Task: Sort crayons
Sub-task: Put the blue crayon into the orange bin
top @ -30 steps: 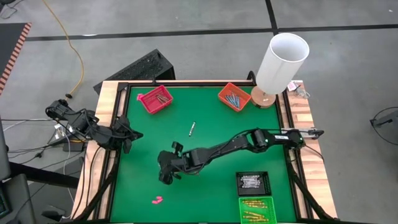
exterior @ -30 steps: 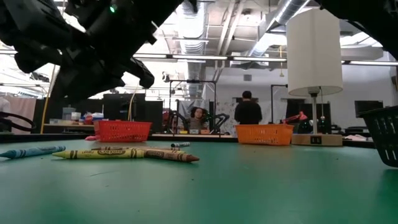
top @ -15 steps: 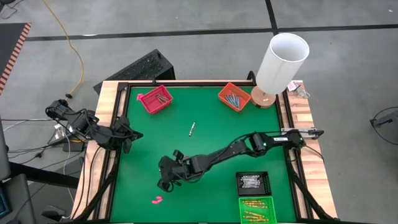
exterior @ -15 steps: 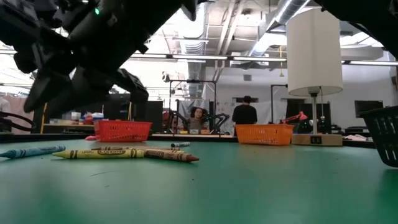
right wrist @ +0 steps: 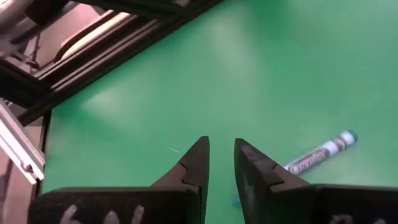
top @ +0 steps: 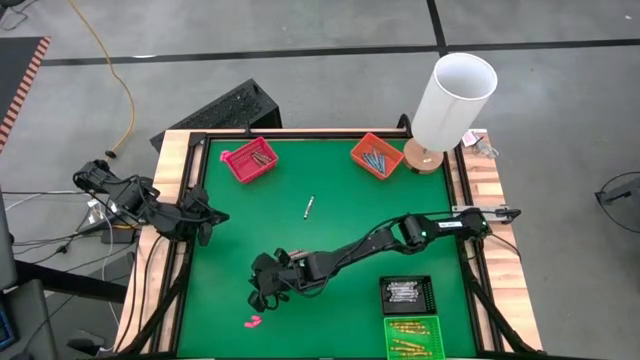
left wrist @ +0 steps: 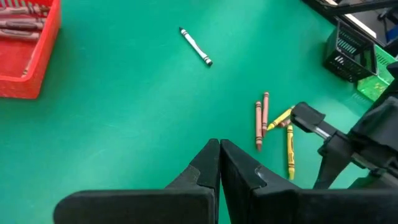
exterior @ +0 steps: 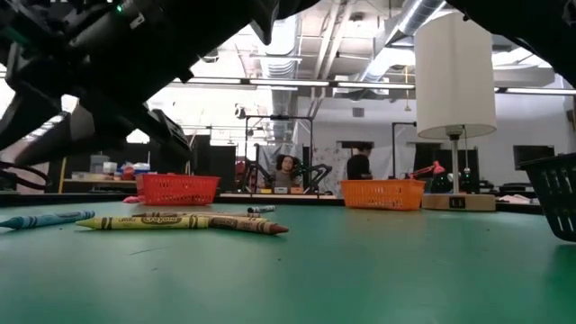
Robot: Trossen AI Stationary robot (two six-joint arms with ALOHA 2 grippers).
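The right gripper (right wrist: 221, 163), fingers parted and empty, hangs just beside a blue paper-wrapped crayon (right wrist: 320, 154) on the green table (right wrist: 280, 74).

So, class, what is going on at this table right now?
A two-armed robot is sorting crayons into small trays. The right gripper is out over the green table, its fingers slightly apart and holding nothing, just by a blue crayon. Brown and yellow crayons lie loose close by. The left gripper waits shut at the table's left edge. Red and orange trays already hold crayons.
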